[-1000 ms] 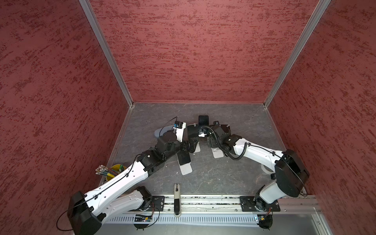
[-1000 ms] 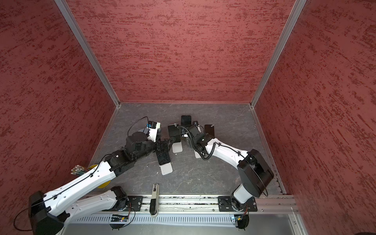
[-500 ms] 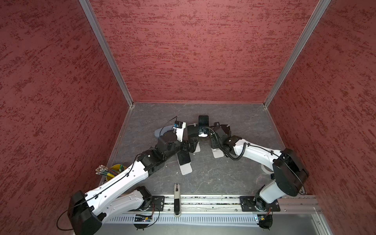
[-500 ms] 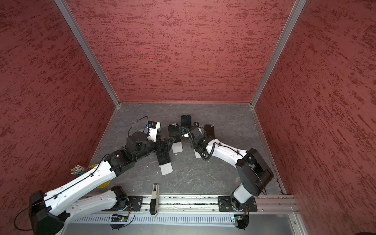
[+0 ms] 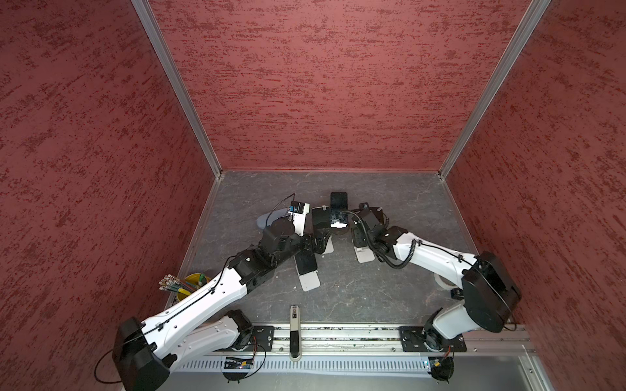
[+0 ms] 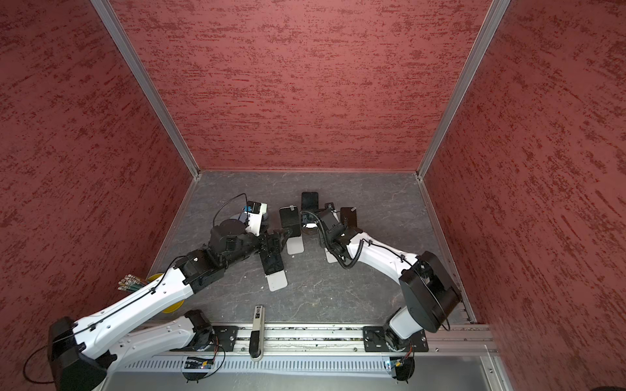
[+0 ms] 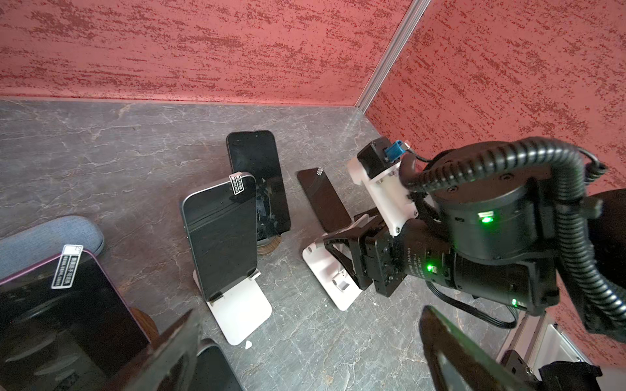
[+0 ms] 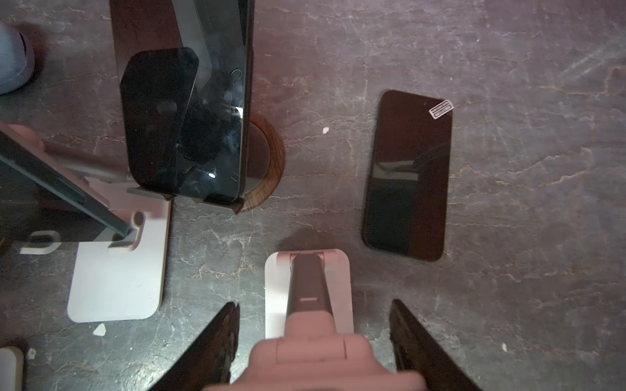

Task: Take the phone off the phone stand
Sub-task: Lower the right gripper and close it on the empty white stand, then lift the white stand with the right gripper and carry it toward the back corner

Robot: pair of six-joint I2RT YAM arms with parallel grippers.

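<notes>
Because the left gripper (image 7: 311, 310) hangs wide open and empty over the phone (image 5: 306, 264) propped on its stand (image 5: 310, 281), while the right gripper (image 8: 315, 303) sets its jaws astride an empty stand (image 8: 276, 294), gripping or not we cannot tell, we risk dragging the phone's unheld stand up too.

Robot lab test cell: enclosed by 3 red textured panels (image 5: 321, 84) in aluminium framing (image 5: 178, 88); 2 arms (image 5: 203, 301) are bolted to a rail (image 5: 338, 333).
</notes>
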